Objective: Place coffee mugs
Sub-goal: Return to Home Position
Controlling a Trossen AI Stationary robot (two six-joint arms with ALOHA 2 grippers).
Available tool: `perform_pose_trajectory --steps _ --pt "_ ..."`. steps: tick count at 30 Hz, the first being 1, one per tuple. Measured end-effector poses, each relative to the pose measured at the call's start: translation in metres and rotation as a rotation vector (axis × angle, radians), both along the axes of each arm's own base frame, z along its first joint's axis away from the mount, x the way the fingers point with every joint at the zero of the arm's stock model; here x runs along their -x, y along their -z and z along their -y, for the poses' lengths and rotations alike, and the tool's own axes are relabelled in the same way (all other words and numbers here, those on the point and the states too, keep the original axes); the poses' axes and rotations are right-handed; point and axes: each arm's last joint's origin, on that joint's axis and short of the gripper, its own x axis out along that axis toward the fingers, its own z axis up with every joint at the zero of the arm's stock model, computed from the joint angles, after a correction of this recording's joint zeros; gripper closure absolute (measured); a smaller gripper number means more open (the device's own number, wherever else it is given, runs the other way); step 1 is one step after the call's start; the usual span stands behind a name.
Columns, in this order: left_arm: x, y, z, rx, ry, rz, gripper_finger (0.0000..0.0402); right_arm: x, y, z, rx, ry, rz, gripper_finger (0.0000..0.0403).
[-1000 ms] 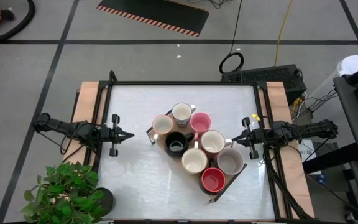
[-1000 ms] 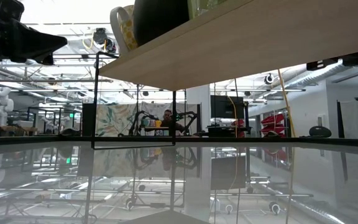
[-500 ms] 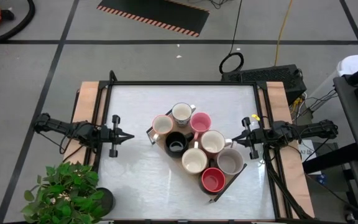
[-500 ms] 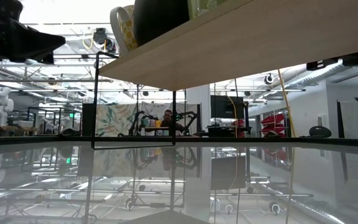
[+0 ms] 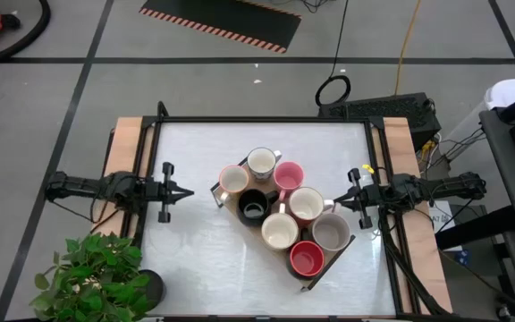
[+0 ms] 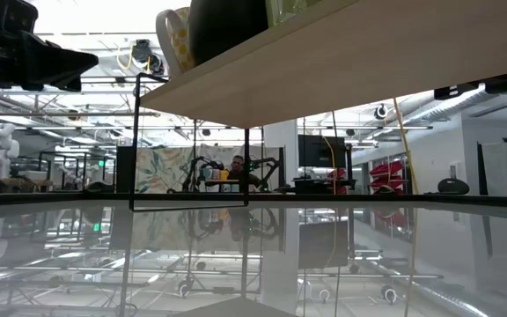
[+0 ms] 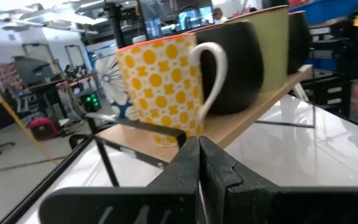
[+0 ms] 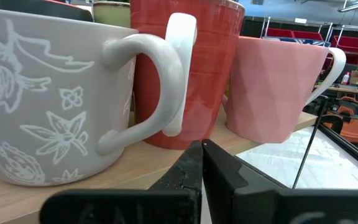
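From table level you look up under the wooden tray [image 6: 368, 62]. From overhead you look straight down on it. Each wrist camera faces it closely from opposite sides. All views share it.

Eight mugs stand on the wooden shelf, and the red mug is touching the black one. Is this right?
No. Eight mugs stand on the wooden shelf, but the red mug stands beside the grey mug, apart from the black mug; the high view shows it.
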Motion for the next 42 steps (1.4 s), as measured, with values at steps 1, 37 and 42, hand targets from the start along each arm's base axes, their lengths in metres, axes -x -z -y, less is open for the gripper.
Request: perform_pose_trajectory --steps 1,37,42 --pt "-0.0001 0.0002 -0.0009 0.010 -0.008 -0.002 0.0401 0.0000 0.0000 0.0000 0.000 0.000 0.000 0.0403" --pt "-0.0007 0.0006 -0.0057 0.110 -0.089 -0.011 0.0400 -0.0001 0.0003 0.0000 0.000 0.000 -0.001 0.0403" --pt "-0.0007 0.0007 -0.0056 0.110 -0.088 -0.011 0.0400 -0.0001 0.0003 0.0000 0.000 0.000 -0.001 0.0403"
